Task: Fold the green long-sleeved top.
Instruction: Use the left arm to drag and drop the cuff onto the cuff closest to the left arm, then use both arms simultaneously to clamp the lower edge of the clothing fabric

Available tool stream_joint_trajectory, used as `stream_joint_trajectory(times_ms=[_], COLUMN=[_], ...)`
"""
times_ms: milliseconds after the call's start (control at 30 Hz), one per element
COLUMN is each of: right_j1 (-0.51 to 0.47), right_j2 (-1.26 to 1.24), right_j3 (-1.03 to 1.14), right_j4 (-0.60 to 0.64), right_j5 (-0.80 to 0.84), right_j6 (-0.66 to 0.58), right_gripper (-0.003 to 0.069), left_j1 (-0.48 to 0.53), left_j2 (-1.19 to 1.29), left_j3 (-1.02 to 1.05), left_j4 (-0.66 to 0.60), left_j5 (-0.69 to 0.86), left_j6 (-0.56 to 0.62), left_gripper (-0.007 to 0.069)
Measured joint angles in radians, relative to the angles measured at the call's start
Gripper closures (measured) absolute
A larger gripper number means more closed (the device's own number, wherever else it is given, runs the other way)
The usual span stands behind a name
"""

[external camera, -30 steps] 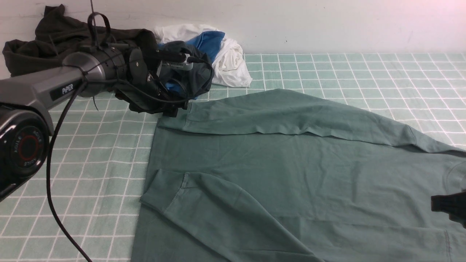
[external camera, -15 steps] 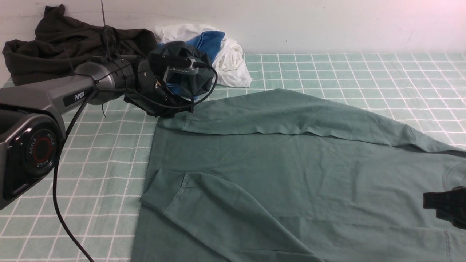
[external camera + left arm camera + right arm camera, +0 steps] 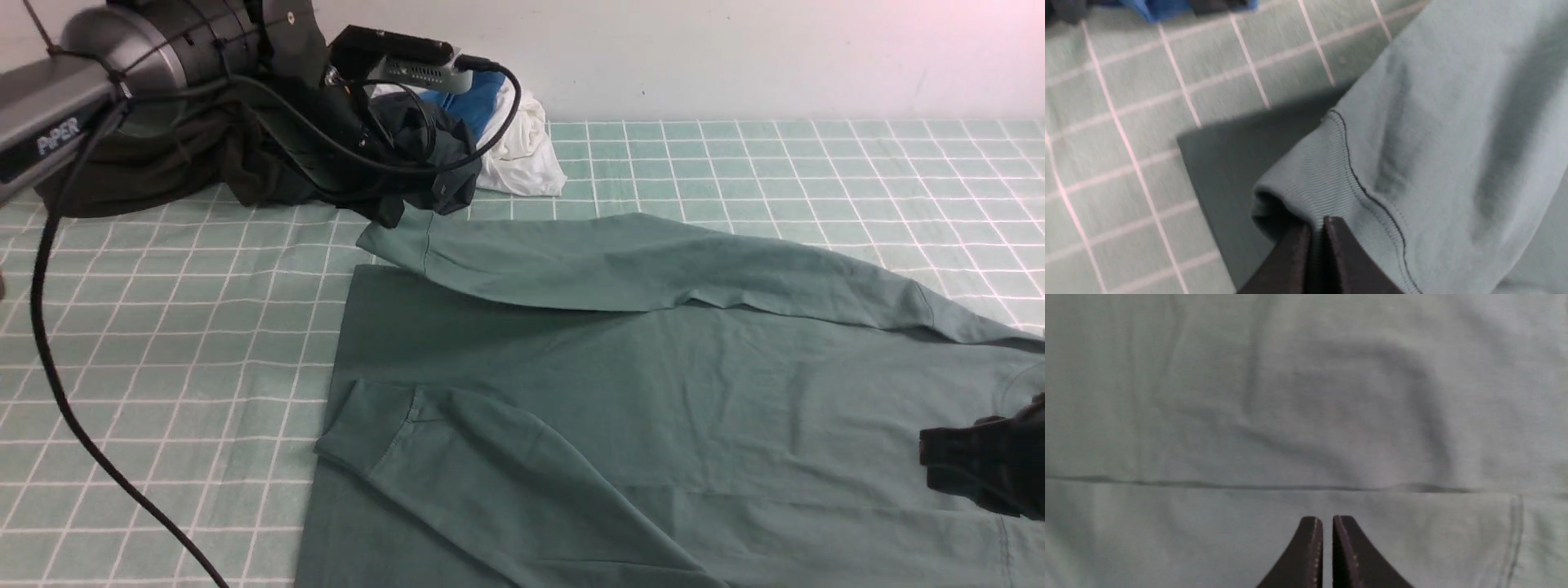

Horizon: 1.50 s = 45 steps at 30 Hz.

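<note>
The green long-sleeved top (image 3: 653, 392) lies spread flat on the checked cloth, with its near sleeve folded over the body at the front left. My left gripper (image 3: 392, 216) is shut on the ribbed cuff (image 3: 1314, 179) of the far sleeve (image 3: 620, 265) and holds it lifted off the table; the jaws (image 3: 1316, 224) pinch the cuff's ribbing. My right gripper (image 3: 927, 457) is shut and empty, hovering just above the top near the right edge. In the right wrist view (image 3: 1327, 520) its jaws are together over plain green cloth beside a stitched hem (image 3: 1515, 535).
A very dark olive-black garment (image 3: 188, 175) lies at the back left behind my left arm. A dark teal-grey garment (image 3: 445, 167) with blue and white cloth (image 3: 522, 139) lies by the back wall. The mint checked tablecloth (image 3: 163, 343) covers the table.
My left gripper has risen and come nearer with the far cuff in it, lifting the sleeve end off the table. My right gripper has shifted left over the top.
</note>
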Motion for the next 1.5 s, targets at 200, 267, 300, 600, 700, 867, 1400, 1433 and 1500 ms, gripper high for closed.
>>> stream_joint_trajectory(times_ms=[200,267,300,600,700,867,1400,1433,1500], right_j1=[0.000,0.000,0.000,0.000,0.000,0.008,0.460,0.468,0.471], right_j2=[0.000,0.000,0.000,0.000,0.000,0.000,-0.109,-0.113,-0.114], right_j3=[-0.071,-0.080,-0.084,-0.084,-0.084,-0.109,-0.252,-0.252,-0.252], right_j4=[0.106,0.114,0.121,0.139,0.143,0.153,-0.096,-0.110,-0.128], right_j5=[0.112,0.126,0.141,0.200,0.252,0.359,0.608,0.609,0.609], right_j6=[-0.159,-0.169,-0.178,-0.208,-0.238,-0.262,-0.112,-0.106,-0.103], right_gripper=[0.0627,0.0627,0.0627,0.0627,0.0627,0.0627,0.0665,0.0665,0.0665], left_j1=[-0.007,-0.007,-0.007,-0.007,-0.007,-0.007,-0.586,-0.606,-0.619], left_j2=[-0.237,-0.296,-0.368,-0.598,-0.587,-0.573,-0.642,-0.642,-0.642], left_j3=[0.242,0.312,0.402,0.940,1.045,1.069,1.214,1.234,1.256], left_j4=[-0.014,-0.023,-0.036,-0.105,-0.098,-0.095,0.119,0.132,0.134], left_j5=[0.091,0.090,0.082,-0.110,-0.175,-0.211,-0.075,-0.100,-0.147], left_j6=[-0.109,-0.118,-0.122,-0.037,0.000,0.039,0.178,0.178,0.178], left_gripper=[0.0608,0.0608,0.0608,0.0547,0.0454,0.0278,0.0152,0.0152,0.0152])
